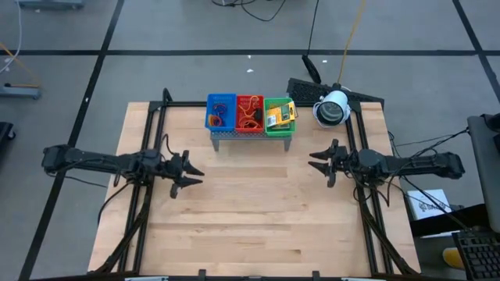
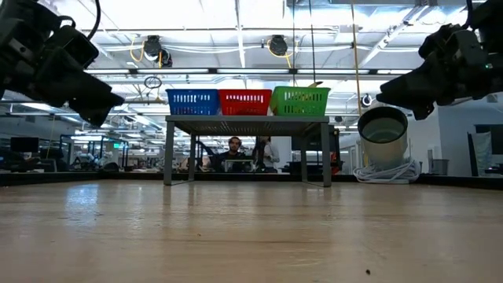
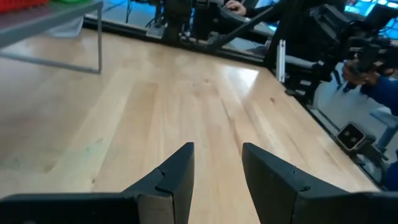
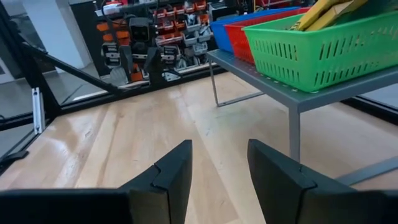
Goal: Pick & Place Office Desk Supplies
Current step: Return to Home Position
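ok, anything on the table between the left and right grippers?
Nothing. The high view shows only bare table between the left gripper and the right gripper; the grey shelf stands farther back, off that line.

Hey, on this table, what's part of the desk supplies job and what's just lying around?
Job: yellow-and-green packets, orange rubber bands, small loose pieces, in green tray, red tray, blue tray on grey shelf.
Lying about: white cylindrical device, coiled cable.

Yellow pkts (image 1: 280,117) in green tray (image 2: 300,101), orange bands (image 1: 249,117) (tangled) in red tray (image 2: 244,101)
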Robot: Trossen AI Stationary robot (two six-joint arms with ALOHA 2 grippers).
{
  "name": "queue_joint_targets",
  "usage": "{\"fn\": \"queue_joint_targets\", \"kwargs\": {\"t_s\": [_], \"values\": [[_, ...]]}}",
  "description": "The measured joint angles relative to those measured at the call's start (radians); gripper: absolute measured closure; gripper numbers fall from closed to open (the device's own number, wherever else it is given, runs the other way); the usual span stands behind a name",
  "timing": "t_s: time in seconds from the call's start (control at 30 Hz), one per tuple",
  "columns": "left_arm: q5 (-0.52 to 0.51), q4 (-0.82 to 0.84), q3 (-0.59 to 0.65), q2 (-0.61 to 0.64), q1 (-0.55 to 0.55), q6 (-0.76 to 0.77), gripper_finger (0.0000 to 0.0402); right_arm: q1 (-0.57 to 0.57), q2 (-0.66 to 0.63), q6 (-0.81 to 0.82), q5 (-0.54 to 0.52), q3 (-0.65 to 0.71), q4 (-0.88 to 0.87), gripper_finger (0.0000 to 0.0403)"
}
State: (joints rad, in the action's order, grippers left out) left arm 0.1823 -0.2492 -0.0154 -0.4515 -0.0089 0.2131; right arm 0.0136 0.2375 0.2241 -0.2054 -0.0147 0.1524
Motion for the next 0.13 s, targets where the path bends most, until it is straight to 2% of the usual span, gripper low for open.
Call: {"fn": "queue_joint_targets", "kwargs": {"t_s": [0.13], "values": [[-0.032, 0.031, 0.000, 0.000, -0.016, 0.014, 0.0256, -0.001, 0.000, -0.002, 0.001, 0.000, -0.013, 0.0259]]}}
